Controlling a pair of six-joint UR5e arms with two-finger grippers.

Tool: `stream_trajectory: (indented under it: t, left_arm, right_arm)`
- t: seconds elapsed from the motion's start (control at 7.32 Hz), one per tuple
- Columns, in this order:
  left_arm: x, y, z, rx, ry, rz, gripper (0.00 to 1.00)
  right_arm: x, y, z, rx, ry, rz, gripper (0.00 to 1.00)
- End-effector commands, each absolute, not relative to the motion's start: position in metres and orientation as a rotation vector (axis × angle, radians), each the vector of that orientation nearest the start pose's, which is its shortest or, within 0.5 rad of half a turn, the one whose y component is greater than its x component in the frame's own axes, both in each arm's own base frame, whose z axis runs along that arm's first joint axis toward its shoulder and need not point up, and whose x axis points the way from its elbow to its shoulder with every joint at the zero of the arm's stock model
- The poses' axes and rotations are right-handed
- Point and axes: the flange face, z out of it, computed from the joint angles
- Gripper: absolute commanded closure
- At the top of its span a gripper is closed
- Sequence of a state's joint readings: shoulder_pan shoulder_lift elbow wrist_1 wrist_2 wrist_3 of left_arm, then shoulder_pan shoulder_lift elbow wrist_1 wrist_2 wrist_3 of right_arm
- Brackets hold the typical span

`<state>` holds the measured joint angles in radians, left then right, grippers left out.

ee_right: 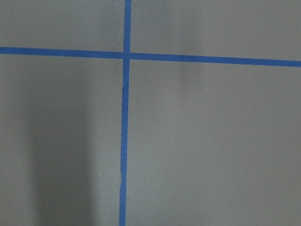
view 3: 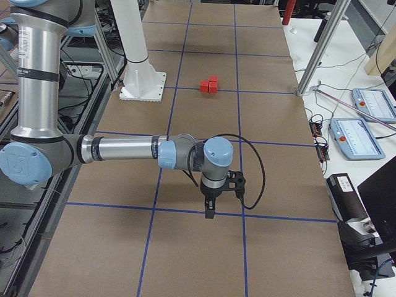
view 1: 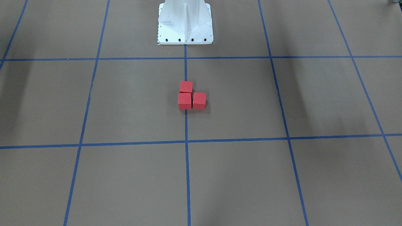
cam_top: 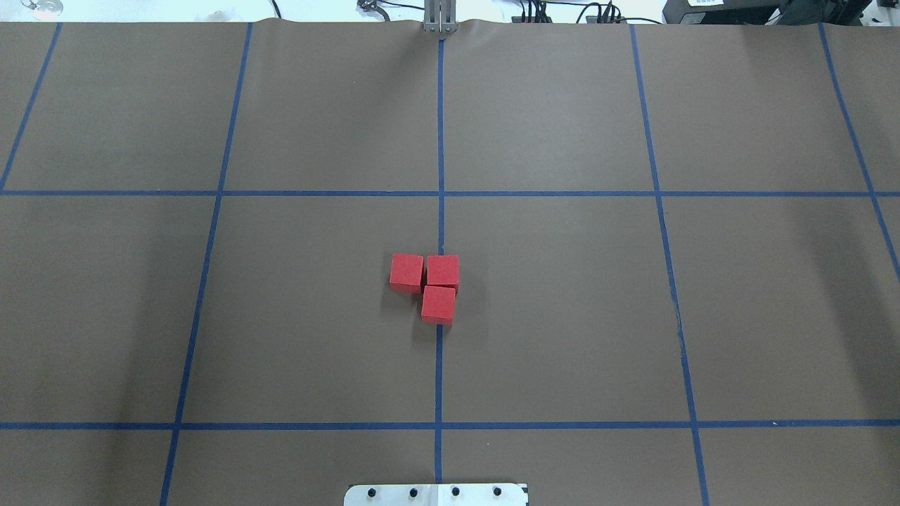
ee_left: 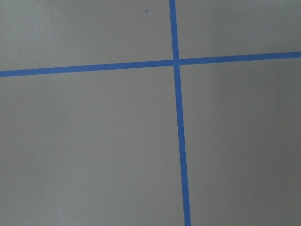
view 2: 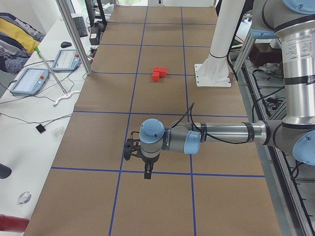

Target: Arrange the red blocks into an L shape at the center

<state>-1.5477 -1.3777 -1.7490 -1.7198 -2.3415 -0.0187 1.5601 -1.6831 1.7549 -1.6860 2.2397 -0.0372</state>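
Observation:
Three red blocks sit touching on the brown centre surface (cam_top: 548, 302), on the middle blue line. In the overhead view two blocks (cam_top: 406, 273) (cam_top: 443, 270) lie side by side and the third (cam_top: 438, 304) lies just nearer me, making an L. They also show in the front view (view 1: 184, 101). My left gripper (view 2: 146, 175) shows only in the left side view, pointing down, far from the blocks (view 2: 158, 73). My right gripper (view 3: 210, 215) shows only in the right side view, also far from them (view 3: 209, 85). I cannot tell if either is open or shut. Both wrist views show only bare surface and tape.
The white robot base (view 1: 185, 23) stands behind the blocks on the middle line. Teach pendants (view 2: 29, 81) (view 3: 359, 136), cables and aluminium posts (view 3: 318, 52) stand beyond the table's far edge. Blue tape lines (cam_top: 439, 193) divide the brown surface into large squares.

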Motion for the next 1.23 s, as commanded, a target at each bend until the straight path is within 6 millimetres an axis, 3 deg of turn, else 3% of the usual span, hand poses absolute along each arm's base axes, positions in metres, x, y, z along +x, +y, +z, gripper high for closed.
stream_trajectory:
  t: [0.0,0.27,1.09]
  left_arm:
    - [-0.042,-0.423,0.637,0.153,0.755,0.190,0.00]
    - [-0.043,-0.421,0.636,0.157,0.749,0.205,0.00]
    - [-0.045,-0.418,0.639,0.160,0.743,0.204,0.00]
  right_arm:
    - [0.066,-0.439,0.634,-0.022,-0.674,-0.040,0.00]
    - [0.067,-0.437,0.635,0.008,-0.676,-0.135,0.00]
    - [0.068,-0.432,0.643,-0.009,-0.663,-0.124,0.00]
